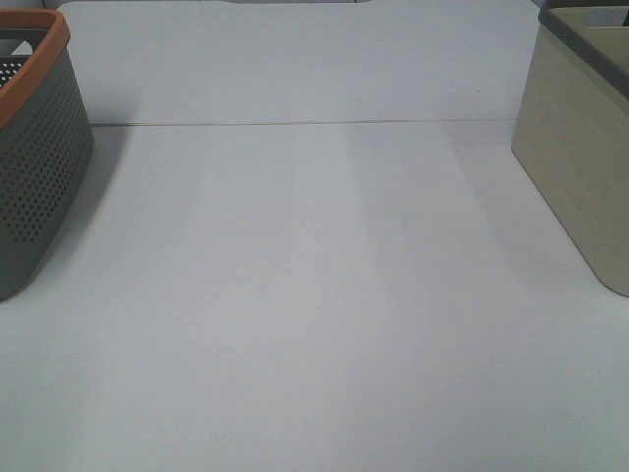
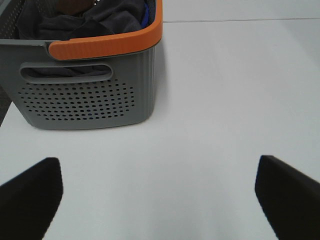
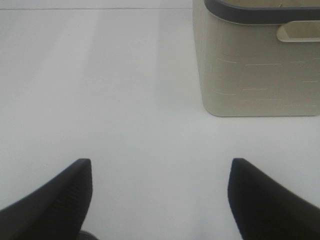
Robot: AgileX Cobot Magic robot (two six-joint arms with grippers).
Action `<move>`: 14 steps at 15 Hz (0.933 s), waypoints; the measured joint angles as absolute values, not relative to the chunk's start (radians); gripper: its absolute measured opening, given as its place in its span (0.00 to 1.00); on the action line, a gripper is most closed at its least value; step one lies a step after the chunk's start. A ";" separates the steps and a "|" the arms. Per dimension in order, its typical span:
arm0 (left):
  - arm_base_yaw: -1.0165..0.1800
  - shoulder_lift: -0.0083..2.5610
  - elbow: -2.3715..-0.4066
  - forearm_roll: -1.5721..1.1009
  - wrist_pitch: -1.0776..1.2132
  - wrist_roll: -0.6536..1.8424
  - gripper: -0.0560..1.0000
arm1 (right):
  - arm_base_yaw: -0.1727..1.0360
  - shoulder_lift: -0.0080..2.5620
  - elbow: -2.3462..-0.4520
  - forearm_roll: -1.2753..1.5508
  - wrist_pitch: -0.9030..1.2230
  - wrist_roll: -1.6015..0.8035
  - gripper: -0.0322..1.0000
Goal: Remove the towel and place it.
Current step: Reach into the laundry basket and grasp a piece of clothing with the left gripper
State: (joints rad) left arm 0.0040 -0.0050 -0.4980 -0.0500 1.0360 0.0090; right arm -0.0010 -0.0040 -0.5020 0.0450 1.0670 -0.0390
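Quick count, fwiw: containers were two, one grey perforated plastic basket with an orange rim (image 1: 34, 167) and one beige rectangular plastic bin with a dark grey rim (image 1: 580, 177), which sat well apart from the grey basket. Just one flat white table (image 1: 314, 315) under both. Inside the grey basket was one heap of crumpled dark grey cloth (image 2: 100, 22); I couldn't tell how many separate pieces. Grippers were two, the left gripper (image 2: 160, 200) and the right gripper (image 3: 160, 195), with two black fingers each.

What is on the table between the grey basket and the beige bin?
Nothing: between the basket and the bin only bare white table shows, in the exterior high view.
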 joint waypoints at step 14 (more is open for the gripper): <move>0.004 -0.005 -0.498 -0.051 1.036 0.008 0.99 | -0.001 -0.004 -0.502 0.045 1.067 -0.039 0.76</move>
State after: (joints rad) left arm 0.0040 -0.0050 -0.4980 -0.0510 1.0360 0.0080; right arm -0.0010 -0.0040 -0.5020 0.0450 1.0670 -0.0390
